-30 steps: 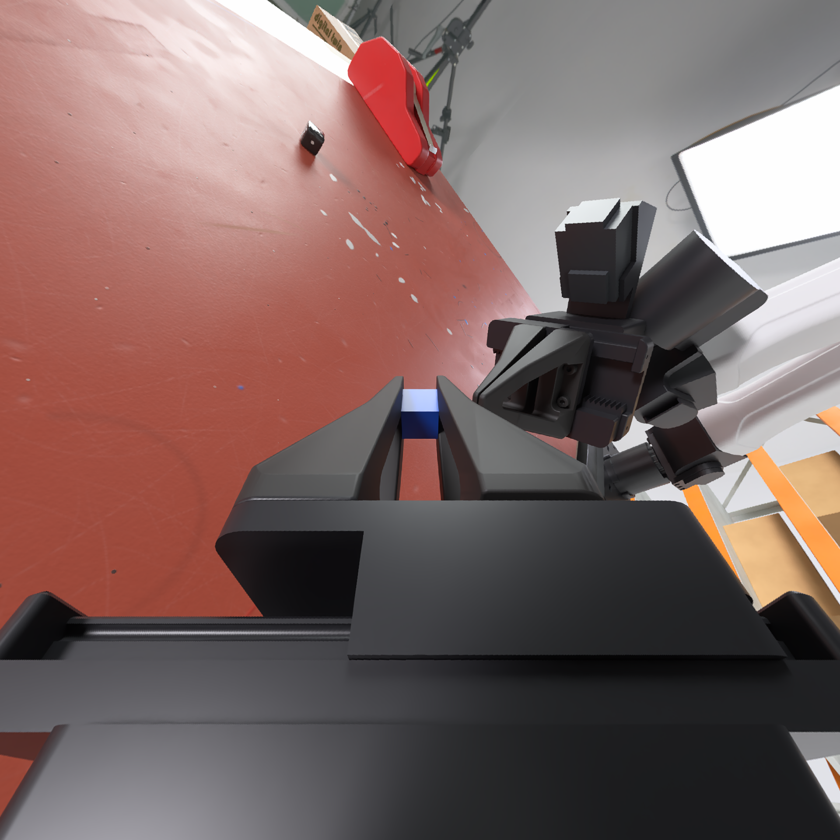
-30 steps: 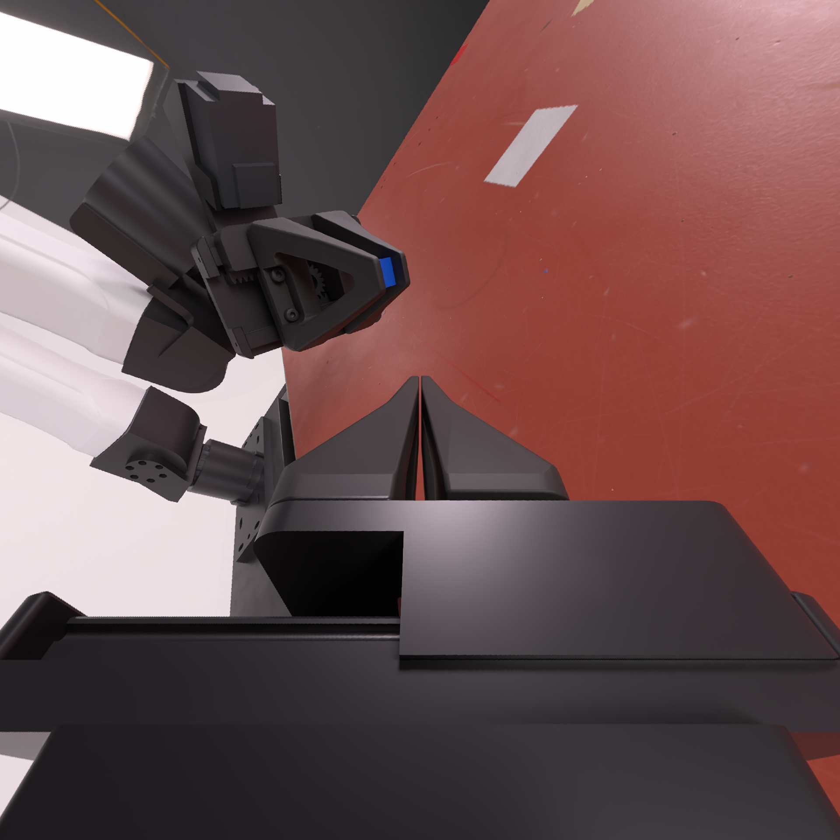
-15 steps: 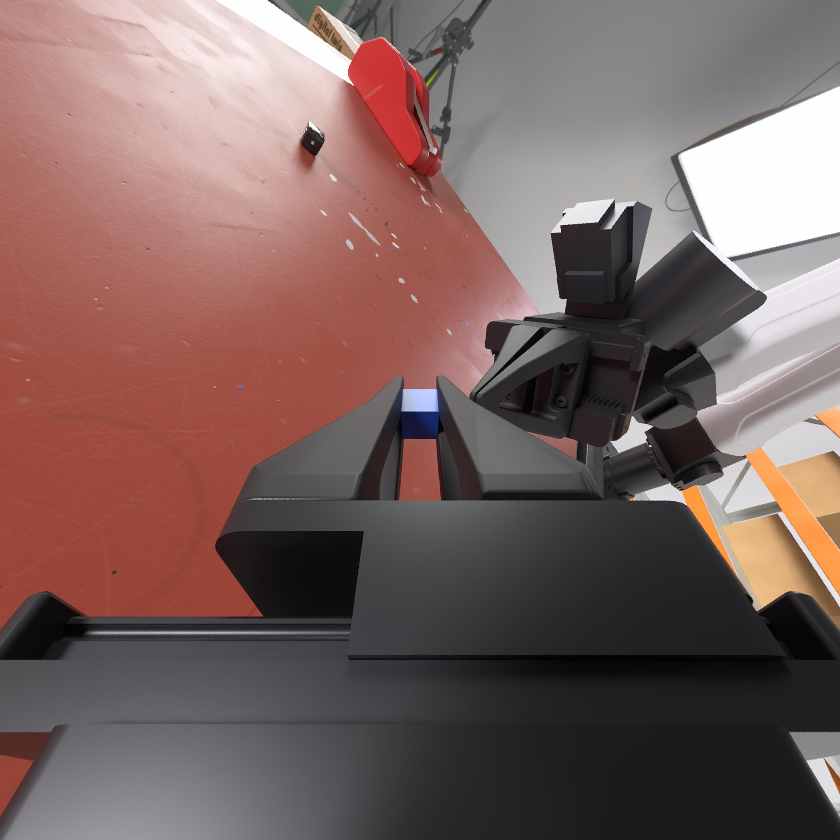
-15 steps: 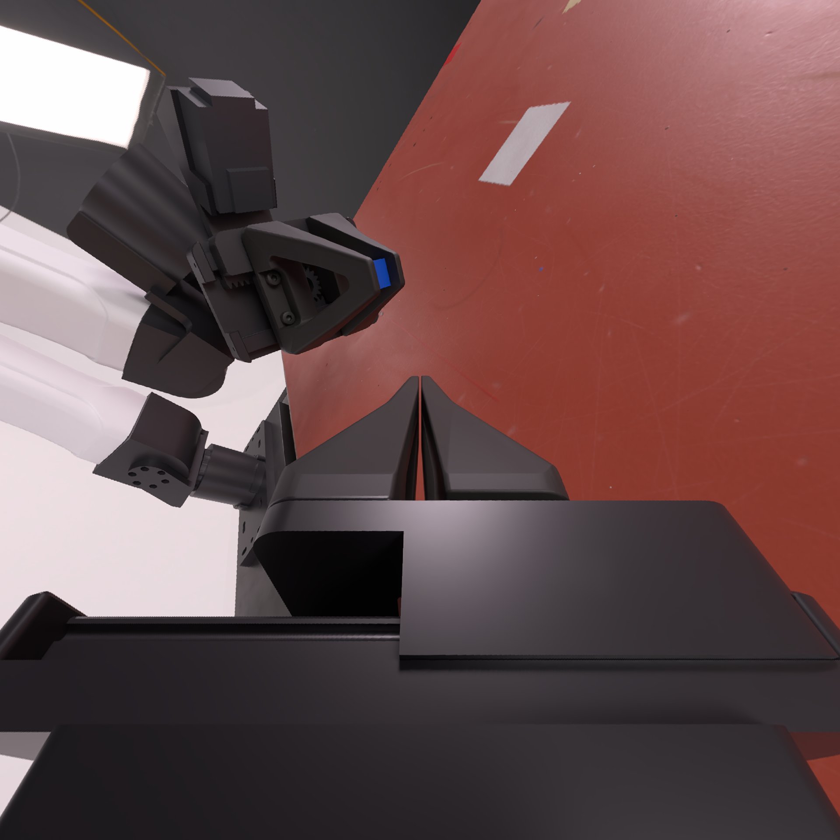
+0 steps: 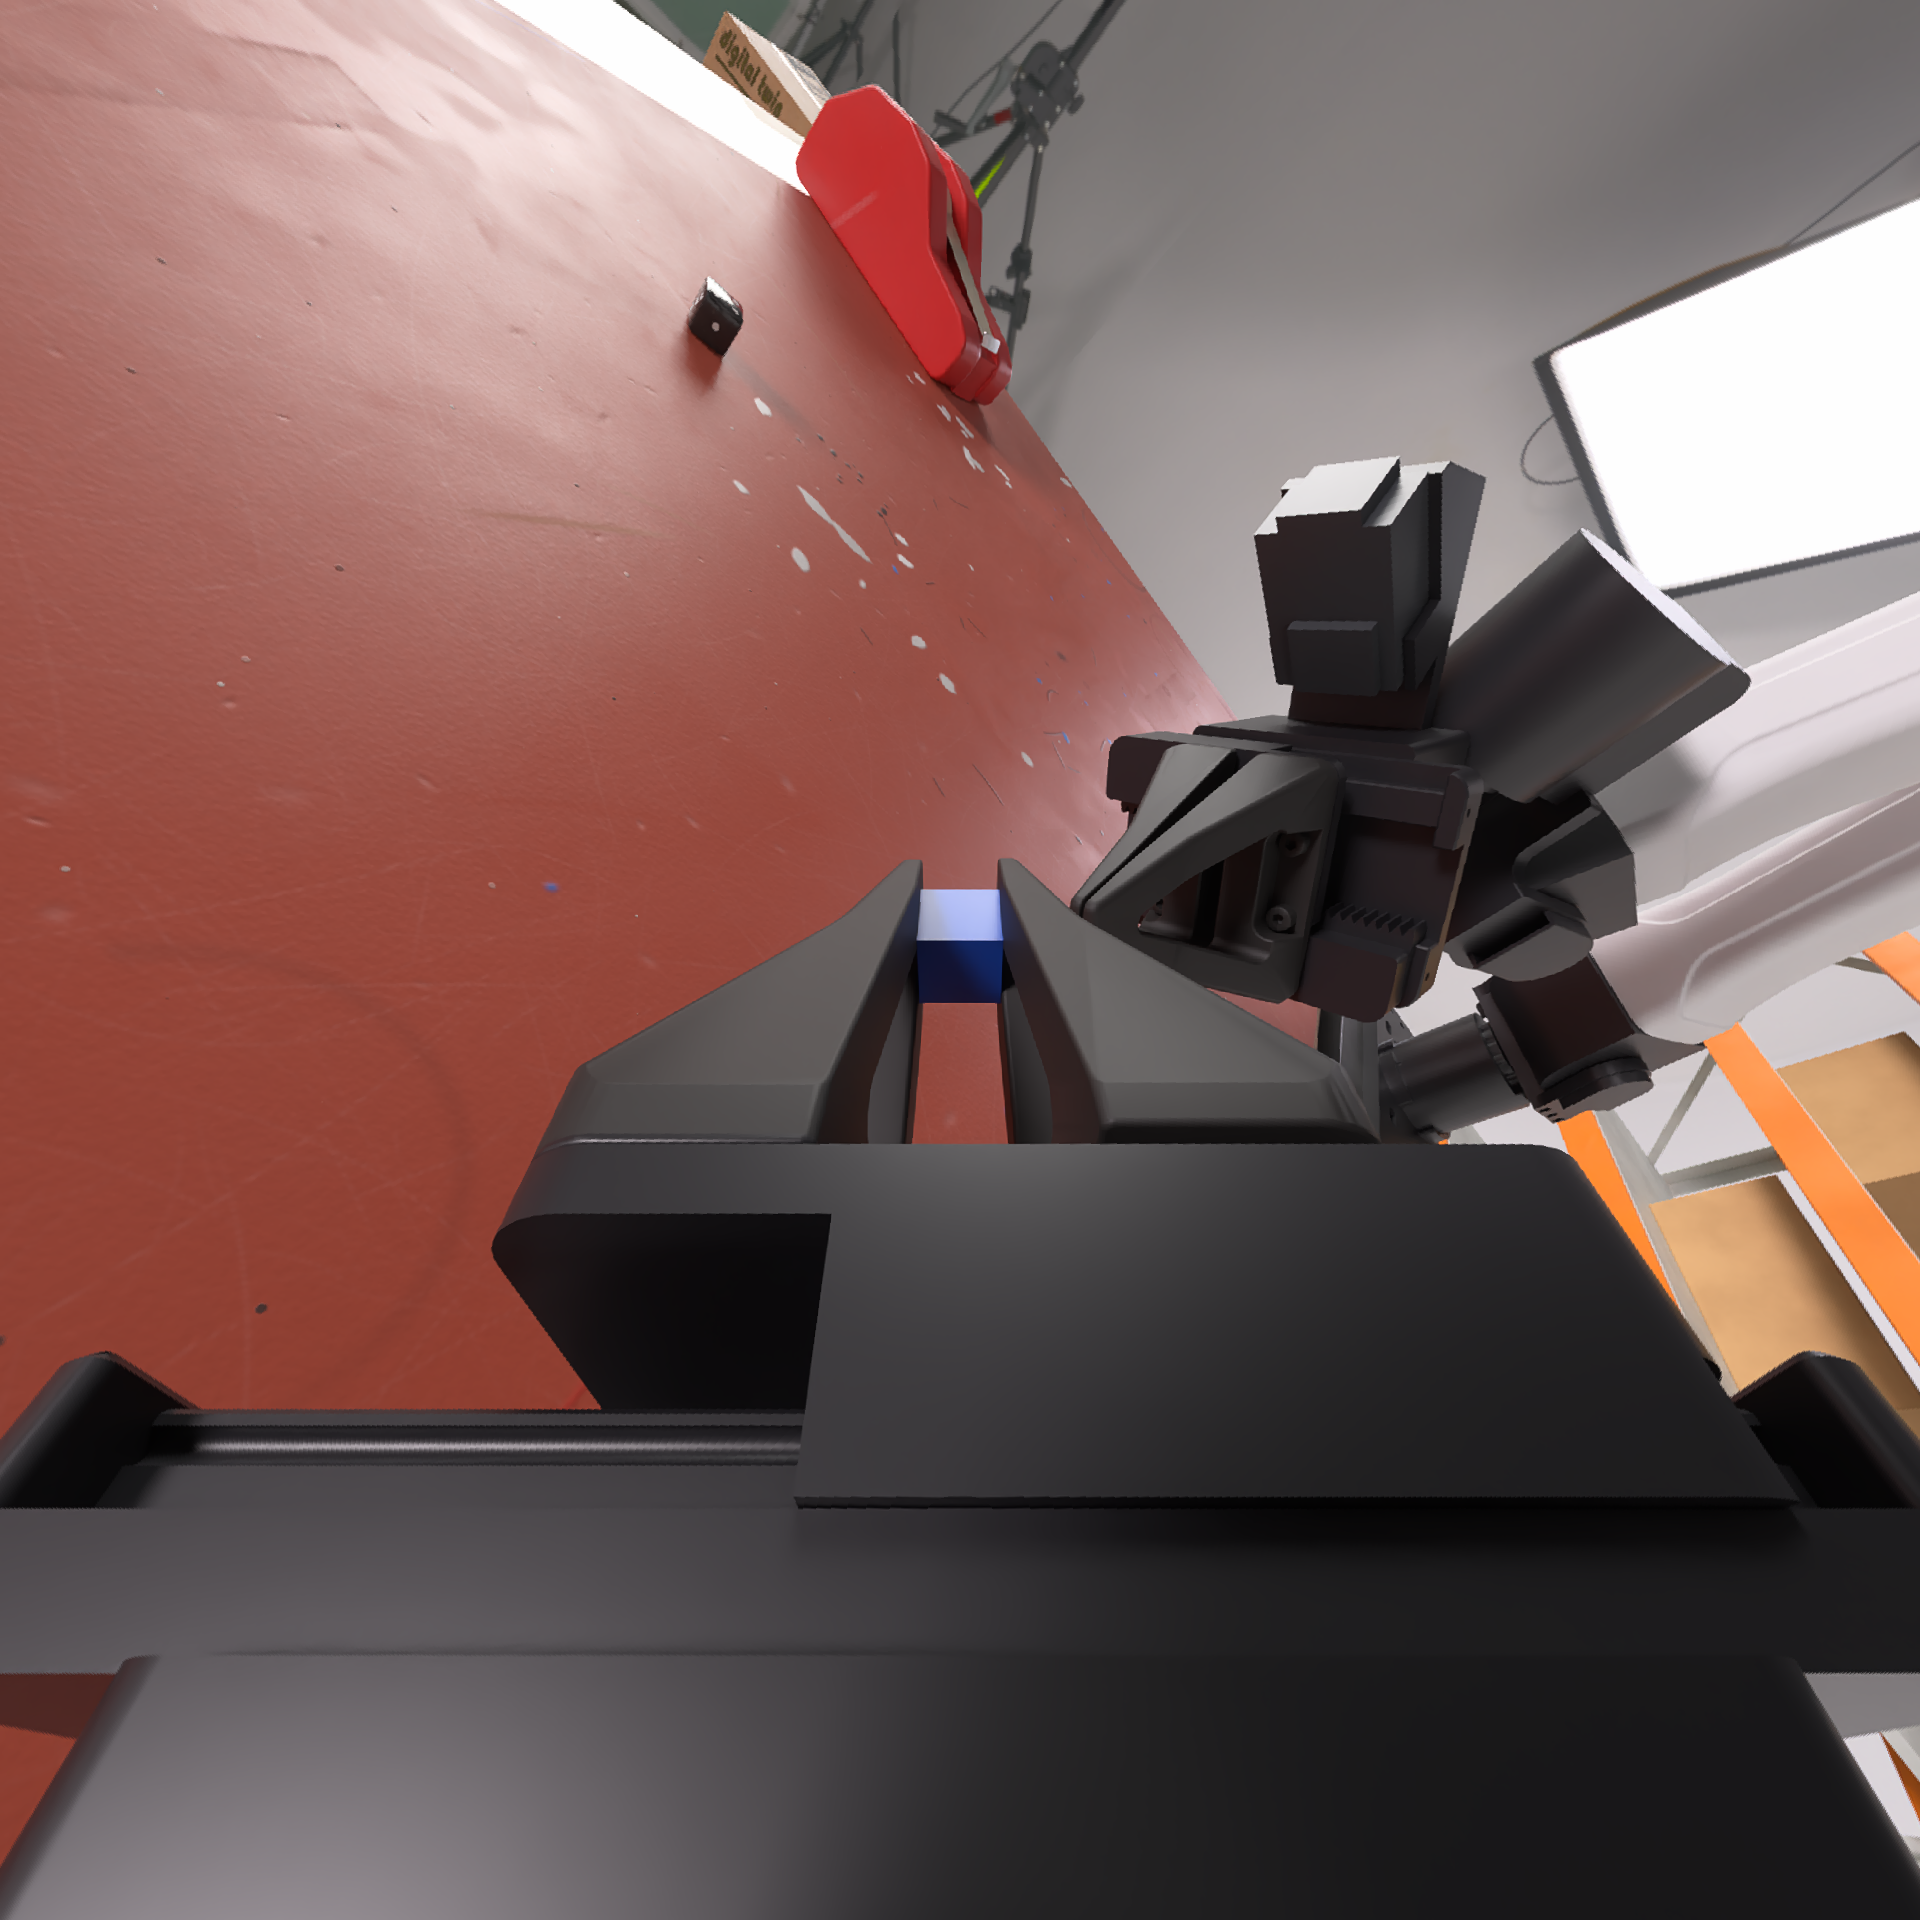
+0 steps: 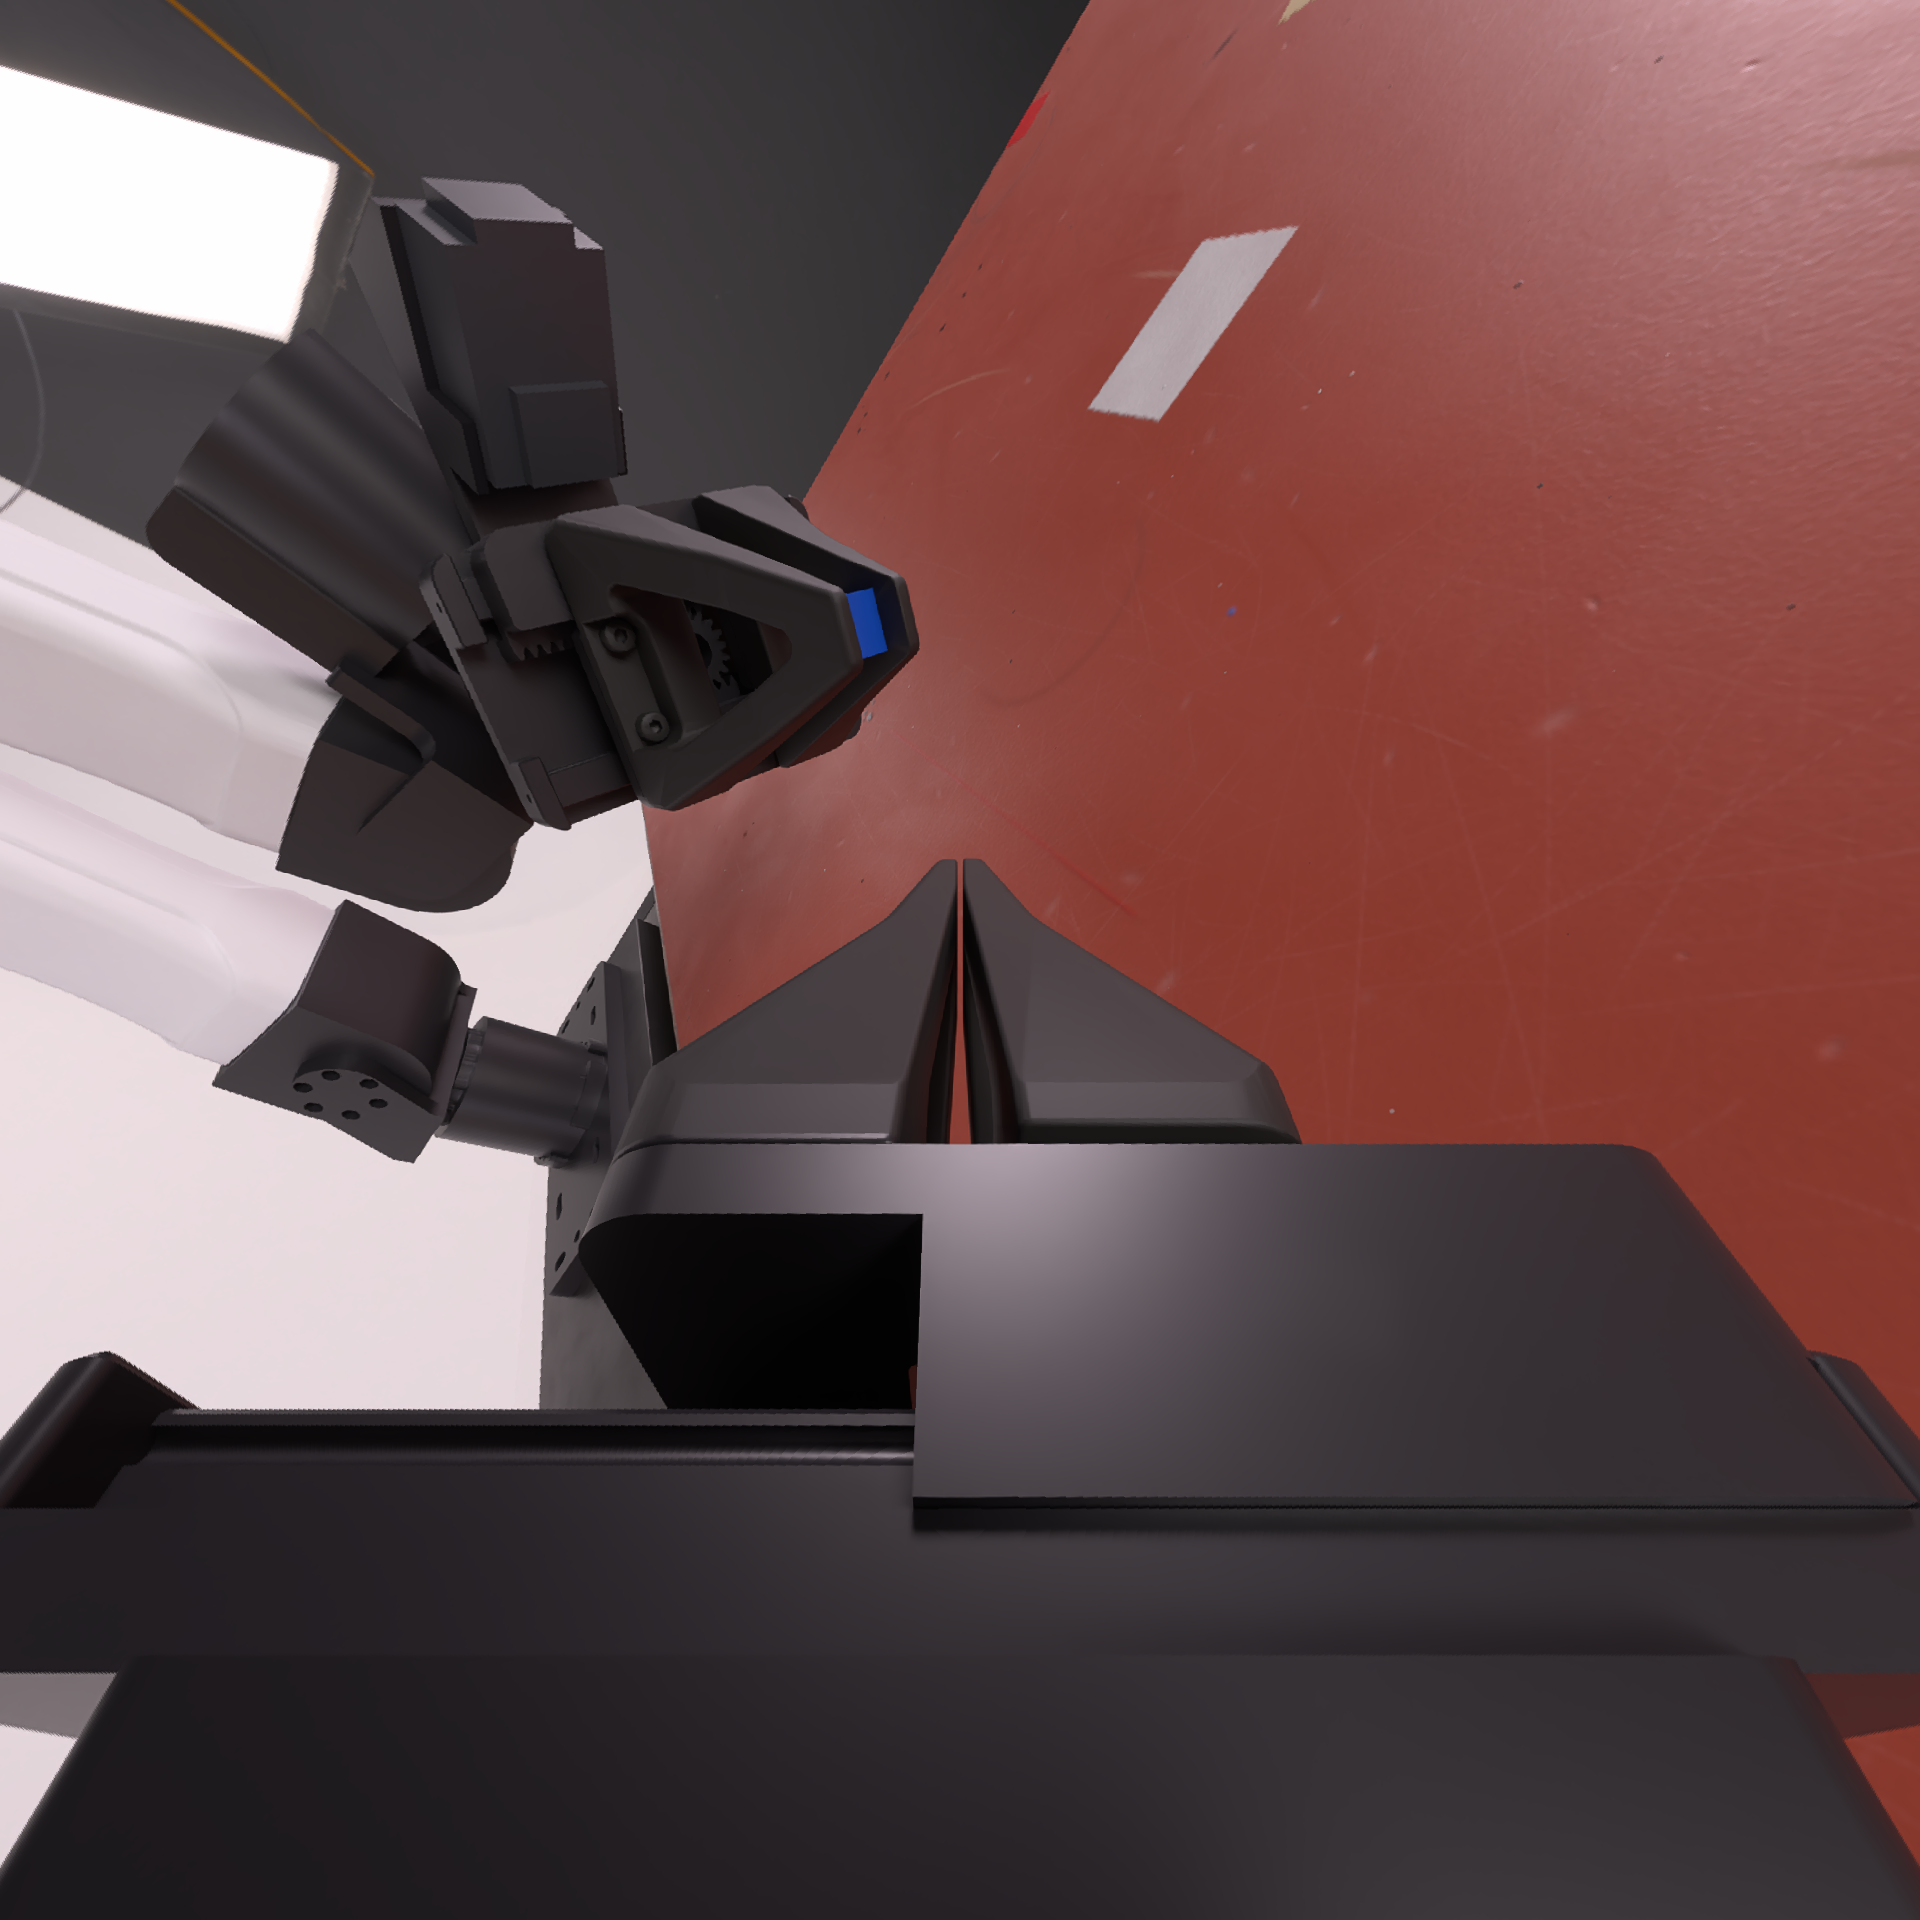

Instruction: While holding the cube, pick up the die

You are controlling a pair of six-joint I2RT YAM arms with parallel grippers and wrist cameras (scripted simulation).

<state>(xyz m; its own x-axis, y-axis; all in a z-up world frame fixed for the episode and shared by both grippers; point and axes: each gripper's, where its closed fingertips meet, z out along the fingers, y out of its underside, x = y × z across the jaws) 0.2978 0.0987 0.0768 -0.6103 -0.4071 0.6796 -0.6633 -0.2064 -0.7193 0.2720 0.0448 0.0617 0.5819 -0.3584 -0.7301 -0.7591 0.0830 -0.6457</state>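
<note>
My left gripper (image 5: 959,914) is shut on a small blue cube (image 5: 958,948) held between its fingertips above the red table (image 5: 364,727). The cube also shows in the right wrist view (image 6: 864,621), in the left gripper (image 6: 883,623). A small black die (image 5: 715,315) lies far off on the table, near its far edge. My right gripper (image 6: 959,883) is shut and empty, its fingers pressed together. It shows in the left wrist view (image 5: 1091,904), close beside my left fingertips. The die is not in the right wrist view.
A red stapler-like object (image 5: 904,229) lies at the table's far edge beyond the die, with a cardboard box (image 5: 758,83) behind it. A white tape strip (image 6: 1195,322) is on the table. White paint flecks (image 5: 831,520) dot the surface. Orange shelving (image 5: 1808,1195) stands at right.
The right gripper has drifted slightly left in the left wrist view. In the right wrist view the left gripper with the cube has shifted slightly left. The die has not moved.
</note>
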